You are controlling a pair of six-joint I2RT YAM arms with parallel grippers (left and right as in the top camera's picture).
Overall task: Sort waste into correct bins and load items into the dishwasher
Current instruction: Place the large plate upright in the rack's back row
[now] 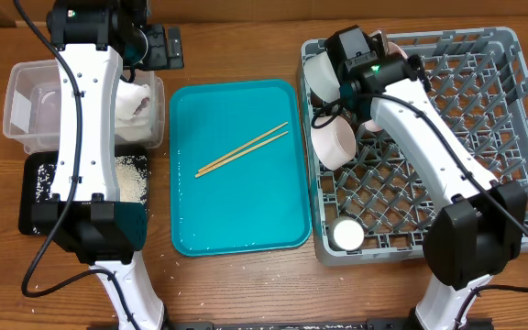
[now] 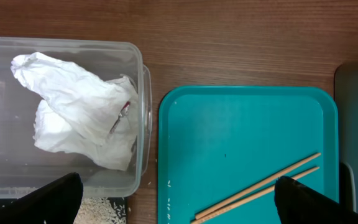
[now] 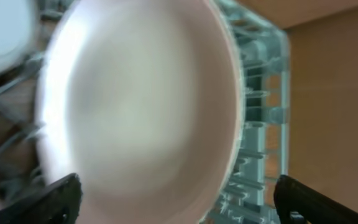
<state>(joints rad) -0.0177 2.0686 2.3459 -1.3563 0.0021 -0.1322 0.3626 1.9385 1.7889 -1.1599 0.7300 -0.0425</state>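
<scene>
No writing, label, brand name or number can be read on anything in view (the bowl (image 3: 135, 112) filling the right wrist view is blurred and shows only a plain pale surface).

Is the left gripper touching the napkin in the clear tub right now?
Apart. The left wrist view shows the left gripper open, both fingertips clear of the napkin, which lies inside the clear tub.
</scene>
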